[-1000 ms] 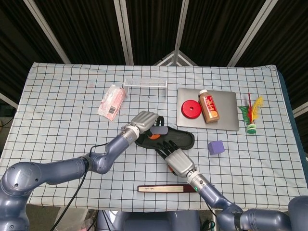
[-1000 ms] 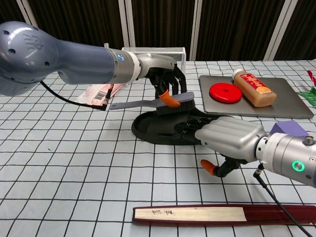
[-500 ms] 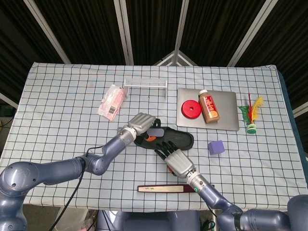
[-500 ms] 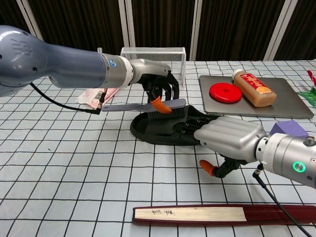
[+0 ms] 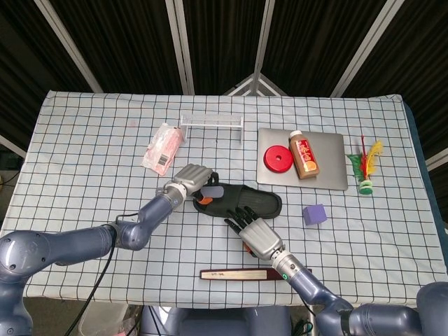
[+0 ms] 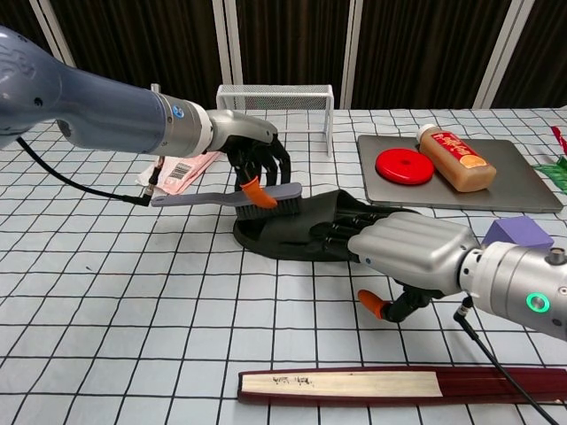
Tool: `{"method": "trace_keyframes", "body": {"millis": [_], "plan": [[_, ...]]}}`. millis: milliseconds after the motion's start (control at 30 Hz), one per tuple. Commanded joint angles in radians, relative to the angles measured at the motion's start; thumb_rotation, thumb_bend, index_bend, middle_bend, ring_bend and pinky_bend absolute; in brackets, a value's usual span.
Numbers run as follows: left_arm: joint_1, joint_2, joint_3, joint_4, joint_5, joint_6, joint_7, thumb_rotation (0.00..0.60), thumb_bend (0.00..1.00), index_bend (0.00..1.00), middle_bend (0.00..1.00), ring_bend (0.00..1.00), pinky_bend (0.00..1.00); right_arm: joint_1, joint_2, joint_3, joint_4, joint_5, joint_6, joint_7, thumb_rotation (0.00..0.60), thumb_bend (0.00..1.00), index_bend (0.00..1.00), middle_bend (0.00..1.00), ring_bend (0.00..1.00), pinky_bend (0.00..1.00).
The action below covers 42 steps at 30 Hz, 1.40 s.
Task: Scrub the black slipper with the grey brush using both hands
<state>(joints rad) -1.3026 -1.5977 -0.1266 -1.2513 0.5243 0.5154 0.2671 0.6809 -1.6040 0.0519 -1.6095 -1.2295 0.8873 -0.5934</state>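
Slipper [image 6: 292, 235] lies near the middle of the table [image 5: 84, 140], toward the front edge, and the right hand [image 6: 403, 252] presses down on its right part with fingers stretched flat, grasping nothing. The left hand [image 6: 252, 159] clutches the brush [image 6: 226, 197] over the slipper's left end; a second ago hand and brush were further right, above the slipper's middle, so the stroke has travelled left. The slipper itself has barely shifted.

A closed grey laptop [image 5: 329, 171] toward the right back of the table carries a red disc [image 5: 278, 158] and a brown bottle [image 5: 303, 155] lying on its side. A small wire rack [image 5: 211, 122] stands near the back edge; nothing can be made out in it.

The right hand covers much of the slipper's right part. The bristles are hard to tell apart from the black slipper, so contact is uncertain. In the chest view, the purple block [image 6: 523, 233] is half hidden behind the right wrist.
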Motion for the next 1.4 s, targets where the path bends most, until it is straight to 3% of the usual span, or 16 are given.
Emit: {"method": "trace_keyframes", "body": {"millis": [33,333,500,900,1200,1400], "plan": [[0.004,-0.023,-0.030,-0.001,0.038,0.016,-0.028,0.600,0.74,0.77,0.72,0.58,0.48,0.002,0.000,-0.002,0.002,0.002,0.000,-0.001,0.600,0.64,0.00,0.00,0.00,0.00],[0.026,-0.086,-0.115,0.013,0.154,0.004,-0.143,0.600,0.74,0.77,0.72,0.58,0.48,0.009,-0.008,-0.013,0.014,0.010,-0.005,0.002,0.600,0.64,0.00,0.00,0.00,0.00],[0.026,-0.081,-0.130,0.011,0.183,-0.022,-0.172,0.600,0.74,0.77,0.72,0.58,0.48,0.012,-0.006,-0.016,0.022,0.017,-0.005,0.001,0.600,0.64,0.00,0.00,0.00,0.00],[0.010,-0.034,-0.060,0.028,0.142,-0.050,-0.138,0.600,0.74,0.77,0.72,0.58,0.48,0.016,0.009,-0.020,0.005,0.009,0.011,-0.002,0.600,0.64,0.00,0.00,0.00,0.00],[0.014,0.008,0.023,-0.026,0.118,0.033,-0.051,0.600,0.74,0.77,0.72,0.58,0.48,0.013,0.026,-0.022,-0.003,0.008,0.026,0.005,0.600,0.64,0.00,0.00,0.00,0.00],[0.010,0.047,0.028,-0.062,0.094,0.039,-0.038,0.600,0.74,0.77,0.72,0.58,0.48,0.010,0.036,-0.025,-0.017,0.010,0.038,-0.004,0.600,0.64,0.00,0.00,0.00,0.00]]}}
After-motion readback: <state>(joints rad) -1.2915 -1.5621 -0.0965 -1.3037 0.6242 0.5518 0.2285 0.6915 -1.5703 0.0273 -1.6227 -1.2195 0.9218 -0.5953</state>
